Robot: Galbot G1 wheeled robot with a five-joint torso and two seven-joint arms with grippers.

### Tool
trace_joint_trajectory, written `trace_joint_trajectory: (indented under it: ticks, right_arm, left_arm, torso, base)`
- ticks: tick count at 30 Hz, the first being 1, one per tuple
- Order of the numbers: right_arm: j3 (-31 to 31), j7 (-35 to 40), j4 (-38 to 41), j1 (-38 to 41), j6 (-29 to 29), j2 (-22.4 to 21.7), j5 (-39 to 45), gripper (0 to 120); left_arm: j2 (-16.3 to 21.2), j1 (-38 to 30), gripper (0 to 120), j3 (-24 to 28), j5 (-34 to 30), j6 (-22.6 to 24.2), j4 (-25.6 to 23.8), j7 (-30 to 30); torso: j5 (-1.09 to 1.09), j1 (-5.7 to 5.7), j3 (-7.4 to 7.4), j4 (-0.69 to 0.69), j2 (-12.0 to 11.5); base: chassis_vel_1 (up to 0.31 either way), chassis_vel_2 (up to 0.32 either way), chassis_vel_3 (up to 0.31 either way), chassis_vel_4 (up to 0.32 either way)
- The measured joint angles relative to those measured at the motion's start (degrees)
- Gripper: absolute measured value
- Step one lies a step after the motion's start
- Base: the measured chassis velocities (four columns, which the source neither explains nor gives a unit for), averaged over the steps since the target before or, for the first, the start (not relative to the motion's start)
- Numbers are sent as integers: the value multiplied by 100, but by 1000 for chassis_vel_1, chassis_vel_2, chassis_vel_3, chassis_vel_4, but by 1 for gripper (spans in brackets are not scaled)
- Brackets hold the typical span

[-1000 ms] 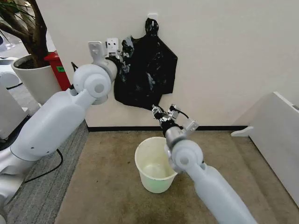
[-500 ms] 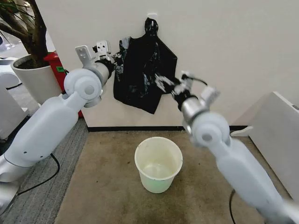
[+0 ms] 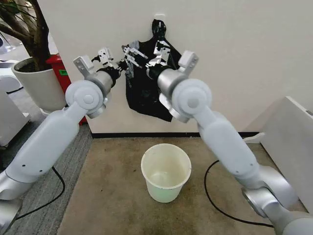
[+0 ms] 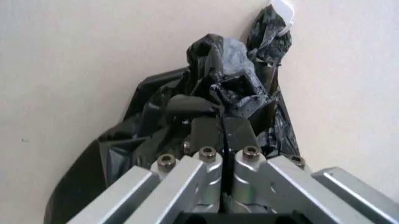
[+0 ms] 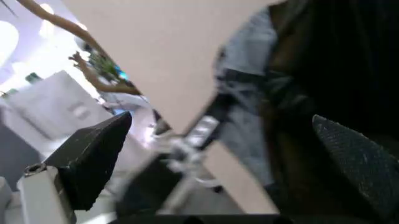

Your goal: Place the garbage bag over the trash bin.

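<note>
One trash bin, cream-white and bucket-shaped, stands upright on the brown carpet near the foot of the wall. Its inside is bare, with a faint greenish tint at the bottom.

One garbage bag, glossy black and crinkled, hangs against the wall from a small white hook above the bin, well apart from it.

Both arms are raised to the bag. The left gripper sits at the bag's upper left edge; in the left wrist view its two dark fingers are pressed together with a fold of the black plastic bunched between and around their tips, so this gripper has hold of the bag. The right gripper is up against the bag's upper part, beside the left one. In the right wrist view its two black pads stand wide apart with nothing between them, the dark plastic just past the farther pad.

One large white plant pot with a tree stands at the left, with a red object beside it.
</note>
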Motion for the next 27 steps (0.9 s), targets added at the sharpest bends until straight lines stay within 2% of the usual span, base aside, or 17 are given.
trace_joint_trajectory:
  ticks: [7,18,27]
  right_arm:
    - [-229,-353,-555,54,-148,19,-1135,100]
    - [-259,-532,-1257,186,-209,227,-1546,100]
    - [-180,-491,-1296,166,-295,178,-1519,99]
  left_arm:
    - [5,114,0,-38,-30,-37,-82,18]
    - [6,46,0,-18,-71,-21,-161,9]
    - [13,23,0,-9,-95,-1,-170,9]
  torso:
    - [0,0,0,0,0]
    - [2,0,0,1,0]
    - [0,0,0,0,0]
  base:
    - [0,0,0,0]
    - [0,0,0,0]
    - [0,0,0,0]
